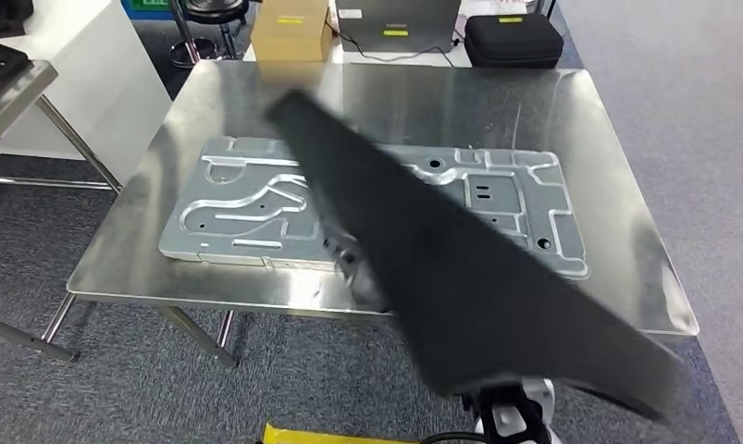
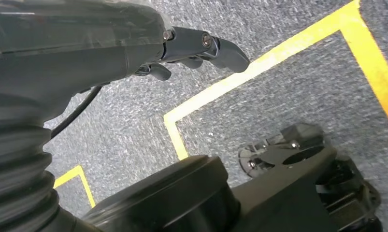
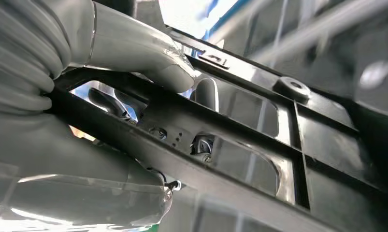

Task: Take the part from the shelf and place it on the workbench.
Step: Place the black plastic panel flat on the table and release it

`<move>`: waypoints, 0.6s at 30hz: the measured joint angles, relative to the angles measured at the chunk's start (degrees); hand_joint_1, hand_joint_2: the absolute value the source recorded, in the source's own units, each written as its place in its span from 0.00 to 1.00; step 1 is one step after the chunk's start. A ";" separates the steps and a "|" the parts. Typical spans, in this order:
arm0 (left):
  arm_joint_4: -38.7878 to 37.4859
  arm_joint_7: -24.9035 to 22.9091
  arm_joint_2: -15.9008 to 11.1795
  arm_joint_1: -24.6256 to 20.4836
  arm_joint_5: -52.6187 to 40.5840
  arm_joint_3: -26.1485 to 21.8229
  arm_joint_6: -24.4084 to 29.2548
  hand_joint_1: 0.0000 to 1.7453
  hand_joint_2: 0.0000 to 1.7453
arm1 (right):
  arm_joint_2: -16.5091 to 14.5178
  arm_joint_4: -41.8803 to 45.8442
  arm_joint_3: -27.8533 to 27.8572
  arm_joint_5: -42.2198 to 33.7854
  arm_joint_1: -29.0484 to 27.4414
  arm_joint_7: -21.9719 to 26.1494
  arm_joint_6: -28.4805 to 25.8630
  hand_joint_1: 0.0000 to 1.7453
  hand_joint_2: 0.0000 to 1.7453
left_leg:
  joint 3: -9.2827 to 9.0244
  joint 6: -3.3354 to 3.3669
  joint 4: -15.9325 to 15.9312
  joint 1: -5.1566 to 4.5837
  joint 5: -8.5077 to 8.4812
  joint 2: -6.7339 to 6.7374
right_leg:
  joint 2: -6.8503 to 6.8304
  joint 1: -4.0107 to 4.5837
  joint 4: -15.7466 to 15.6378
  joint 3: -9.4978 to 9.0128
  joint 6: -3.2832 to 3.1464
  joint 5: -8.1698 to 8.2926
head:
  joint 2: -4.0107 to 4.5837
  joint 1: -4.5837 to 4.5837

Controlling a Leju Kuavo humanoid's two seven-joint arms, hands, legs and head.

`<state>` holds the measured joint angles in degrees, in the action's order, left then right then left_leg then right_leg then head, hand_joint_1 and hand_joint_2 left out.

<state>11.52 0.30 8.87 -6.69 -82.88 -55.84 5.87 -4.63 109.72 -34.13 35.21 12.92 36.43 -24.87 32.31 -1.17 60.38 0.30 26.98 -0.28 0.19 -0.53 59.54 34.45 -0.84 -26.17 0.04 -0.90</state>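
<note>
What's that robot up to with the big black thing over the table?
The robot's right hand grips a black part, a flat ribbed plastic panel, and holds it tilted in the air above a shiny metal workbench. A silver machined plate lies on the bench beneath it. The part has not been set down. The left hand hangs by the robot's side over grey carpet with yellow floor lines, holding nothing. Past the bench sit a cardboard box and a black case.

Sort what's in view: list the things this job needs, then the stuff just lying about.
Job:
black part, held by the right robot hand
workbench

Lying about:
grey machined plate on the workbench
cardboard box
black case
laptop
left robot hand, holding nothing
</note>
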 joint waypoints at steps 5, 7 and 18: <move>-0.01 -0.07 0.28 0.11 -0.27 -0.01 -0.21 0.00 1.00 | -0.08 -0.50 0.05 7.90 0.65 -1.37 -10.63 1.00 1.00 | -0.72 1.77 -2.38 0.12 0.09 -0.15 | -0.25 0.09 1.52 1.05 1.35 -0.87 | 0.01 -0.13; -0.01 -0.10 0.39 0.13 -0.35 -0.01 -0.21 0.00 1.00 | -0.02 -0.83 0.08 9.16 0.83 -1.66 -11.57 1.00 1.00 | -0.95 2.27 -2.66 0.11 -0.06 -0.03 | -0.21 -0.01 7.23 3.71 1.68 -3.86 | 0.01 -0.15; -0.01 0.11 0.52 0.19 -0.72 0.02 -0.71 0.00 1.00 | -0.70 -5.42 -1.00 35.40 3.79 -10.81 -14.95 1.00 1.00 | -1.02 1.03 -2.03 -0.38 0.97 -0.17 | 0.03 0.21 0.24 1.13 0.44 0.74 | 0.00 0.01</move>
<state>11.52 0.41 9.39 -6.49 -83.59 -55.82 5.16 -5.33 104.30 -35.13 70.61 16.71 25.62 -39.82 31.29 -0.14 58.35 -0.08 27.94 -0.45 0.23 -0.32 59.79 35.58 -0.39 -25.42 0.04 -0.89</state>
